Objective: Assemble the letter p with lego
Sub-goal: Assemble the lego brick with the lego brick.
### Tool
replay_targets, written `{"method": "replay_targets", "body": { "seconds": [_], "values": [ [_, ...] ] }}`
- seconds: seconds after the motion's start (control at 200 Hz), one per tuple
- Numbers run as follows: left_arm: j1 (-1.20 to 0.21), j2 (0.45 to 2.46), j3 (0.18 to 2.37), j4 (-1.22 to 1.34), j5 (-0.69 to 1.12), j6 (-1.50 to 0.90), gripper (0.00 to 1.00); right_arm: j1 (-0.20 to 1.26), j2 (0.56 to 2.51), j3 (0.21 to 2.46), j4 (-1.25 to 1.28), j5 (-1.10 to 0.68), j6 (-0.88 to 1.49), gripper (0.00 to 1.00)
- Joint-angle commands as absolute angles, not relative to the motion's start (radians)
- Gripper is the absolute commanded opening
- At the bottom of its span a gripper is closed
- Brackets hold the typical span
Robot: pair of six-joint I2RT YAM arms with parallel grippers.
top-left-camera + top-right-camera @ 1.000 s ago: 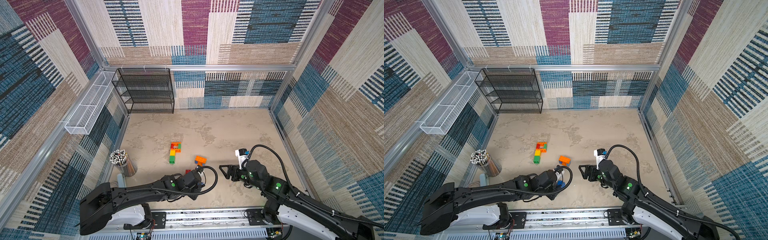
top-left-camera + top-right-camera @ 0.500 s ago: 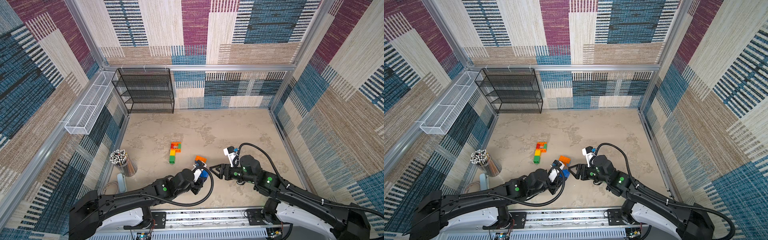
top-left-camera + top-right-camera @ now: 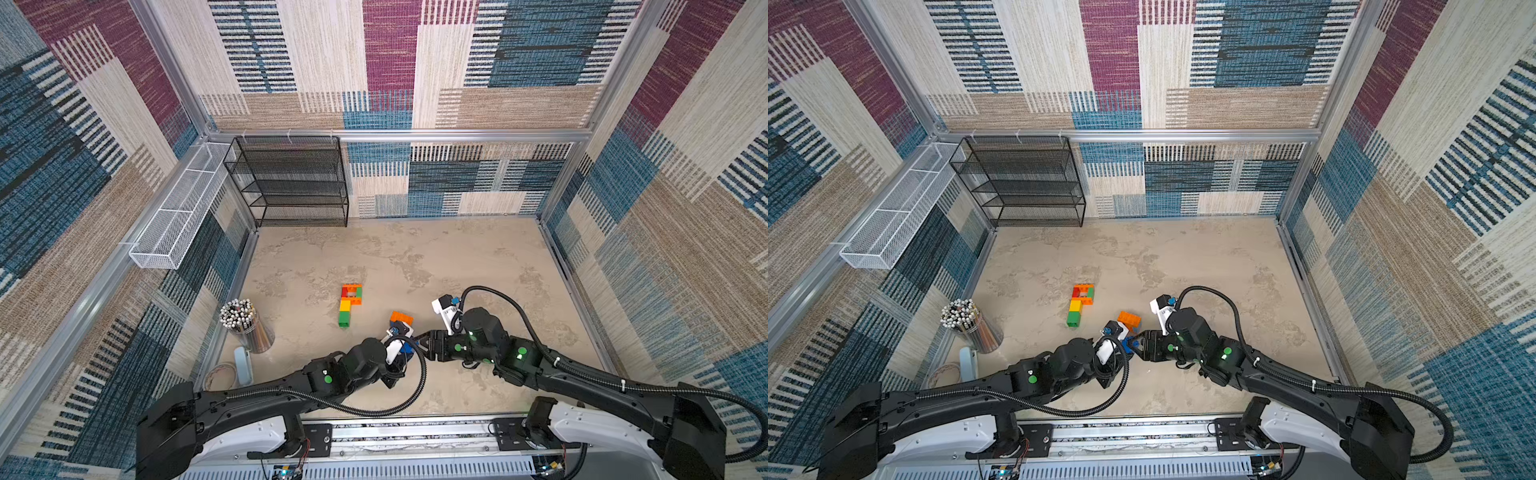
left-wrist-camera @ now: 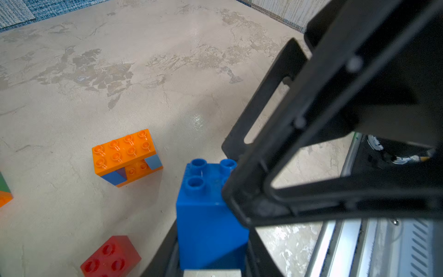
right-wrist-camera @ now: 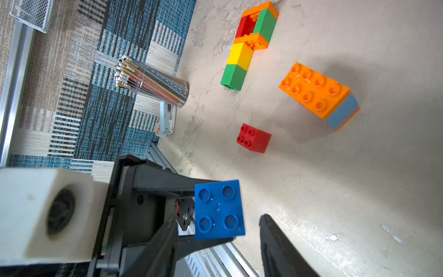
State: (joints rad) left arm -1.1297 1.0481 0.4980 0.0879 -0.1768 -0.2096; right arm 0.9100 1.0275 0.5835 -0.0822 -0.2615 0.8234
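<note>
My left gripper point(image 4: 211, 251) is shut on a blue square lego brick point(image 4: 208, 223), held above the table near the front, studs pointing at my right gripper point(image 5: 219, 223). The right gripper is open, with a finger on either side of that blue brick point(image 5: 219, 209) and a gap still showing at one finger point(image 5: 275, 239). In both top views the two grippers meet at the brick point(image 3: 406, 348) point(image 3: 1127, 345). A P-shaped assembly point(image 3: 349, 303) of orange, red, green and yellow bricks lies flat behind them. An orange and light blue stack point(image 3: 401, 319) and a red brick point(image 5: 254, 138) sit nearby.
A cup of pencils point(image 3: 245, 324) stands at the left wall, with a small pale blue object point(image 3: 243, 365) and a tape roll point(image 3: 218, 374) in front of it. A black wire shelf point(image 3: 291, 183) fills the back left corner. A white wire basket point(image 3: 178, 220) hangs on the left wall.
The left arm has carried the blue brick up and to the right. The right arm has swung left to meet it, and its jaws have narrowed around the brick.
</note>
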Motion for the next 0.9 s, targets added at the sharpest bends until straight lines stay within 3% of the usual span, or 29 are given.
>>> {"method": "replay_targets", "body": {
  "seconds": [0.0,0.19,0.461,0.536,0.641,0.741,0.897],
  "values": [
    [-1.130,1.051,0.496,0.141,-0.170,-0.179,0.14,0.914,1.050,0.597,-0.055,-0.261,0.807,0.54],
    [-1.129,1.051,0.494,0.147,-0.170,-0.175,0.14,0.919,1.088,0.615,-0.064,-0.261,0.795,0.47],
    [-1.129,1.039,0.492,0.131,-0.208,-0.178,0.18,0.921,1.144,0.671,-0.125,-0.230,0.745,0.28],
    [-1.129,1.029,0.492,0.106,-0.232,-0.185,0.25,0.921,1.146,0.685,-0.142,-0.210,0.729,0.26],
    [-1.127,1.001,0.492,0.068,-0.263,-0.206,0.46,0.920,1.144,0.712,-0.174,-0.167,0.678,0.22],
    [-1.114,0.959,0.486,0.022,-0.257,-0.229,0.59,0.900,1.153,0.754,-0.207,-0.125,0.587,0.19],
    [-1.073,0.816,0.471,-0.075,-0.275,-0.283,0.69,0.852,1.192,0.807,-0.185,-0.122,0.347,0.16]
  ]
}}
